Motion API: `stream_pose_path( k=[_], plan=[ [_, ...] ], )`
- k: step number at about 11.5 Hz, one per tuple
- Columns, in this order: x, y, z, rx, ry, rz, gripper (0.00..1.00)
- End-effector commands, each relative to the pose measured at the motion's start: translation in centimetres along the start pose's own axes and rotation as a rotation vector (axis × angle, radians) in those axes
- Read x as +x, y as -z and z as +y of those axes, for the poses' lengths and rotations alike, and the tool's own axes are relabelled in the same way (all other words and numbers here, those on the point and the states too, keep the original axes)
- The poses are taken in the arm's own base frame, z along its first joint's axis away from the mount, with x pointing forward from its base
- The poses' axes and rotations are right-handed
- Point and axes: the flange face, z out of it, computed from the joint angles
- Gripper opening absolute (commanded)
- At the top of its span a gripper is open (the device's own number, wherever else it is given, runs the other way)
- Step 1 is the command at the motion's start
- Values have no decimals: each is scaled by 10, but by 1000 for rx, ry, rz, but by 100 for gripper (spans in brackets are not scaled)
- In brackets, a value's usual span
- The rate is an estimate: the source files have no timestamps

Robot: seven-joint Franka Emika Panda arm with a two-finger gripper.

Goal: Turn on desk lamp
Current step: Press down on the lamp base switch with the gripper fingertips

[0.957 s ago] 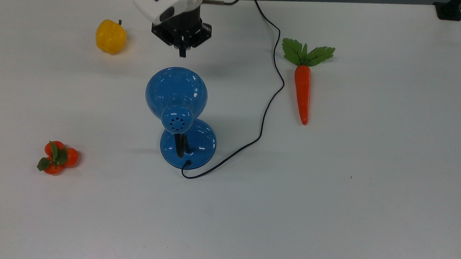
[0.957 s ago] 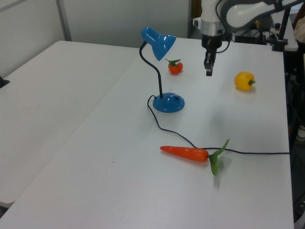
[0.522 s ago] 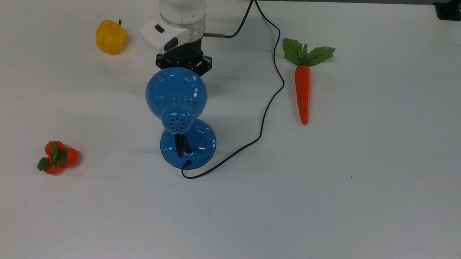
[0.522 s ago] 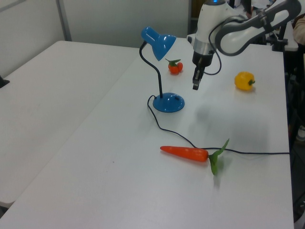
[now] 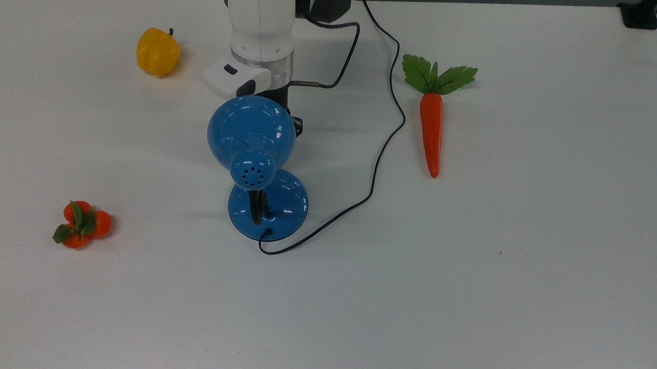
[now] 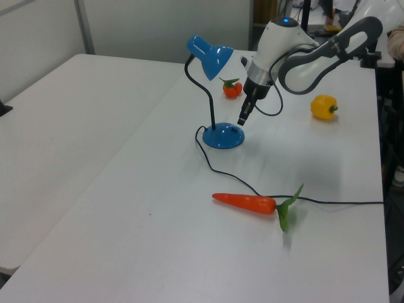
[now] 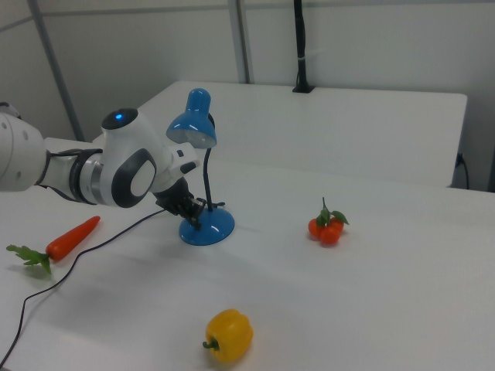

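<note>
The desk lamp stands mid-table, unlit: a glossy blue dome shade (image 5: 252, 125) with a perforated cap, a black neck and a round blue base (image 5: 282, 204). In the left view the shade (image 6: 212, 55) is high on the curved neck above the base (image 6: 222, 137). My gripper (image 6: 242, 120) points down with its fingers shut and empty, just above the base's right edge in the left view. In the right view the gripper (image 7: 193, 216) hangs close over the base (image 7: 209, 229). In the top view the shade hides the fingers.
The lamp's thin black cord (image 5: 388, 126) loops from the base toward the table's far edge. A toy carrot (image 5: 431, 128) lies at the top view's right, a yellow pepper (image 5: 157, 52) at its upper left, and a cluster of small orange fruits (image 5: 80, 225) at its lower left.
The arm has come forward and down from behind the lamp. The gripper now hangs just over the base instead of high beside the shade. The lamp has not moved.
</note>
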Motion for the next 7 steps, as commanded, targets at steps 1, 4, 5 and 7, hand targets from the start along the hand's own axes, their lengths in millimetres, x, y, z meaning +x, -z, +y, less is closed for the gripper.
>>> stream_pose_path(
  k=[1,4,5,7],
  plan=[
    [3,-10,-1,-4,16,57,0],
    [4,-16,-2,-2,18,77,0],
    [4,-16,-2,-2,19,83,0],
    [6,-18,-2,-2,19,86,0]
  ],
)
